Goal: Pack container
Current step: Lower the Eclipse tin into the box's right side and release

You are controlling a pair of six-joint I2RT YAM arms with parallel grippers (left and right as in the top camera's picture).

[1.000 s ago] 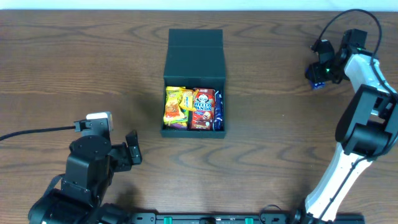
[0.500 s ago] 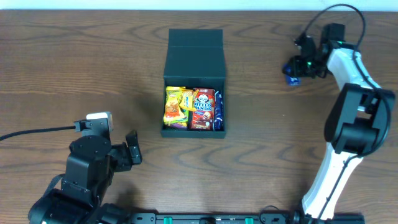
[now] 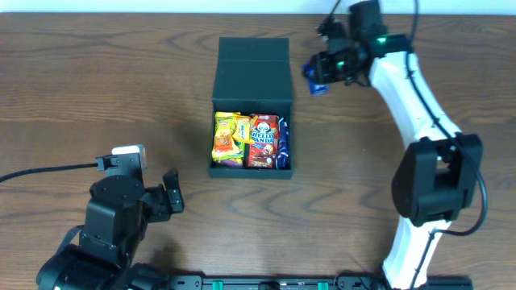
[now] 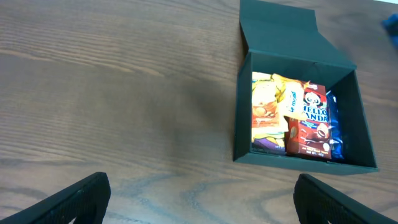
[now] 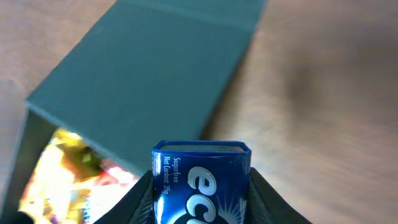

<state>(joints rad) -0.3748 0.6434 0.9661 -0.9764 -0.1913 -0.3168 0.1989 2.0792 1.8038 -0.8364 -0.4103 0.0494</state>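
Note:
The container [image 3: 251, 109] is a dark teal-black square box with its flap lid [image 3: 253, 64] open toward the back. It holds yellow, red and blue snack packets [image 3: 248, 140]. It also shows in the left wrist view [image 4: 348, 158] and the right wrist view [image 5: 149, 74]. My right gripper [image 3: 320, 79] is shut on a blue gum box [image 5: 202, 180], held above the table just right of the lid. My left gripper [image 3: 171, 193] is open and empty at the front left, away from the container.
The wooden table [image 3: 97, 89] carries nothing else that I can see. A black cable [image 3: 48, 171] runs to the left arm's base at the left edge.
My right arm has swung left from the far right of the table, carrying the blue gum box to just beside the open lid. The left arm has not moved.

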